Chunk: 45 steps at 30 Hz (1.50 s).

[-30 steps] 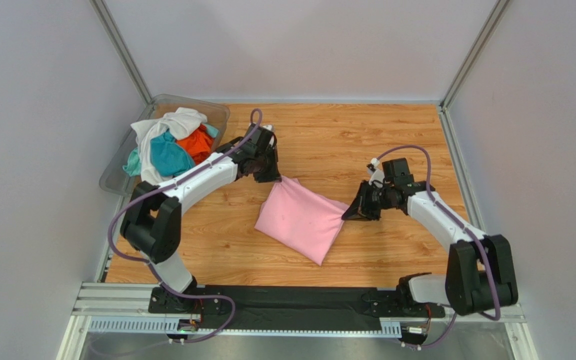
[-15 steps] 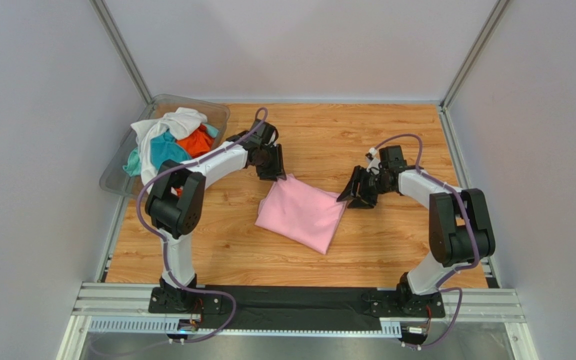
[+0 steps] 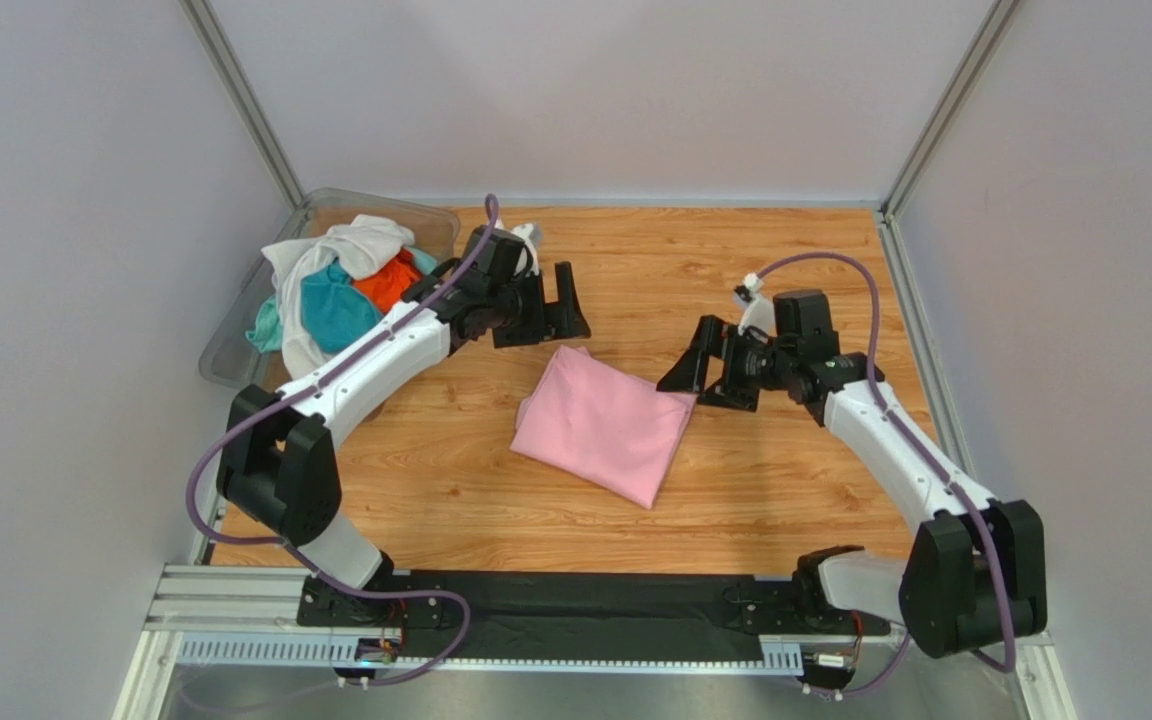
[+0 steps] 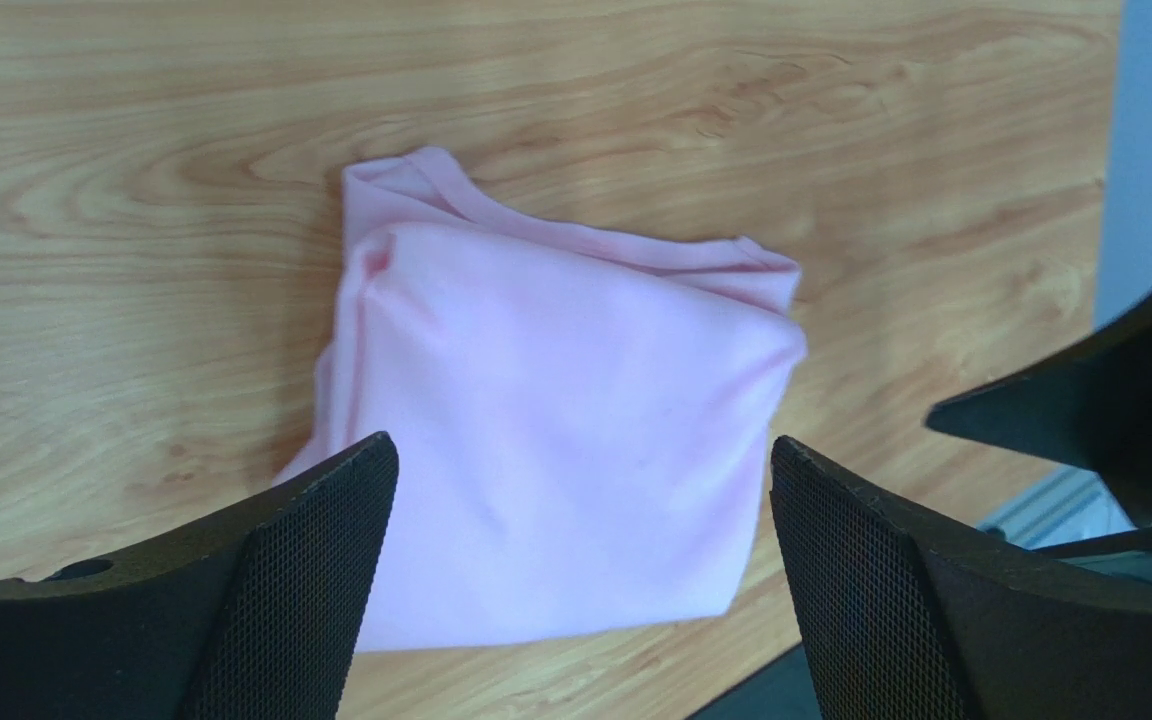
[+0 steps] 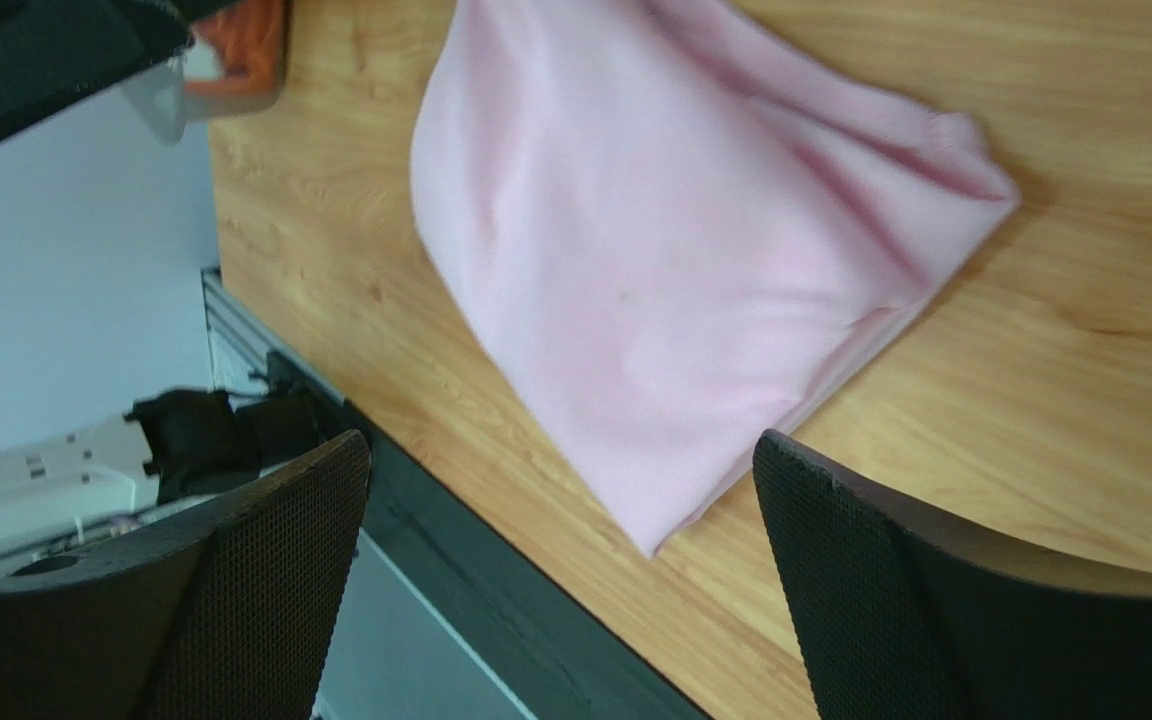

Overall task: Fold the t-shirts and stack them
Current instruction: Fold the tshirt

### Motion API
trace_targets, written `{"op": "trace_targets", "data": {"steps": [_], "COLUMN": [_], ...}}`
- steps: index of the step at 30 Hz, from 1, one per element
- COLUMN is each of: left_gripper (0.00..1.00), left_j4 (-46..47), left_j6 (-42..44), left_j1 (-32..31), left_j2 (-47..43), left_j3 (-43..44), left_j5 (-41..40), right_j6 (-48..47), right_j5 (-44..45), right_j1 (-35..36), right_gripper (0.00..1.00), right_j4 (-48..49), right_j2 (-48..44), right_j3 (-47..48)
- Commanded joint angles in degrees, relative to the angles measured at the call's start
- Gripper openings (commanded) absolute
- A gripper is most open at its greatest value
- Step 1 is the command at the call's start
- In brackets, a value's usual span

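Light pink t-shirt: folded, flat, skewed, centre of table. White, teal and orange t-shirts: crumpled heap in clear bin, far-left corner.

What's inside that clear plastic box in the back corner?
A loose heap: a white t-shirt draped on top, a teal t-shirt and an orange t-shirt showing beneath. Anything deeper in the clear bin is covered by them.

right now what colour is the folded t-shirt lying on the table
Light pink, plain with no pattern. The folded t-shirt shows best in the left wrist view.
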Motion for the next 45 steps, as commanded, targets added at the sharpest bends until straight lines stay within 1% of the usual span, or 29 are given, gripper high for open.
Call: {"op": "trace_targets", "data": {"steps": [1,5,7,8,11,12,16,22,26,28,31,32,33,34,35,36,37,38,39,40,42,43,44,45], "left_gripper": [1.00,1.00,1.00,1.00,1.00,1.00,1.00,1.00,1.00,1.00,1.00,1.00,1.00,1.00,1.00,1.00,1.00,1.00,1.00,1.00,1.00,1.00,1.00,1.00], "left_j4": [1.53,3.64,4.61,4.96,6.28,5.50,2.15,1.62,0.75,-0.75,-0.23,-0.31,-0.40,-0.57,-0.84,-1.19,-1.45,-3.54,-3.56,-4.61,-8.37,-9.70,-10.76,-13.29], "left_j6": [0.15,-0.90,-2.13,-2.65,-3.27,-3.10,-2.48,-2.05,0.23,1.38,1.56,1.56,1.56,1.12,1.03,1.03,1.12,1.47,1.47,1.47,1.65,1.39,0.95,0.51], "left_j1": [-2.43,-3.13,-3.13,-3.13,-3.05,-3.13,-2.61,-1.03,-0.67,-0.50,-0.50,-0.50,-0.50,-0.50,-0.58,-0.67,-0.76,-0.85,-0.85,-0.85,-0.85,-0.85,-0.85,-0.85], "left_j2": [-1.15,1.13,2.45,3.94,7.80,9.04,14.49,15.90,17.57,17.58,14.77,12.24,10.65,8.81,4.61,2.13,-3.11,-8.73,-8.79,-14.62,-20.19,-25.26,-27.84,-30.04], "left_j3": [-2.42,-4.18,-4.18,-3.83,-2.00,-1.12,2.23,0.30,-0.49,-0.40,-2.16,-3.21,-3.74,-4.35,-5.66,-6.46,-8.21,-10.05,-10.07,-11.72,-13.32,-14.89,-15.78,-16.57], "left_j5": [4.48,7.46,6.95,5.81,6.15,6.15,3.70,1.23,0.27,0.79,2.37,2.37,2.20,1.94,1.41,0.71,-0.60,-2.88,-2.90,-6.21,-9.74,-13.24,-14.75,-15.98], "right_j6": [2.32,3.73,3.03,2.68,0.31,-0.48,-1.89,-4.26,-8.03,-8.66,-9.62,-9.80,-10.41,-10.59,-10.85,-11.03,-10.69,-8.68,-8.66,-5.79,-2.79,0.10,1.61,2.75], "right_j5": [-0.71,1.74,1.93,1.67,3.41,4.81,5.27,8.08,9.13,10.09,12.20,13.17,15.53,17.20,18.87,22.63,24.58,28.00,29.42,30.83,33.55,34.61,35.67,38.55], "right_j1": [6.04,10.02,10.55,10.64,10.64,10.64,10.46,9.59,9.32,9.23,10.02,10.28,11.16,11.60,11.95,12.56,13.44,13.88,13.89,13.71,13.71,13.63,13.71,13.63], "right_gripper": [1.00,1.00,1.00,1.00,1.00,1.00,1.00,1.00,1.00,1.00,1.00,1.00,1.00,1.00,1.00,1.00,1.00,1.00,1.00,1.00,1.00,1.00,1.00,1.00], "right_j4": [1.91,5.27,7.02,7.47,8.00,7.91,7.56,7.30,5.54,3.44,0.79,0.18,-1.83,-3.15,-4.56,-5.79,-7.89,-8.78,-8.79,-8.96,-8.09,-7.48,-6.78,-4.51], "right_j2": [-2.55,-1.24,0.60,3.40,7.98,11.13,18.44,27.57,31.71,31.99,28.23,26.56,22.54,20.41,18.30,13.41,10.92,5.33,5.27,-0.30,-5.25,-9.97,-11.94,-14.13], "right_j3": [-3.17,-3.88,-3.01,-2.48,0.68,2.34,6.12,10.35,14.65,15.97,17.91,18.35,19.40,19.93,20.55,20.90,20.99,20.21,20.20,18.55,16.17,13.11,10.73,8.45]}}
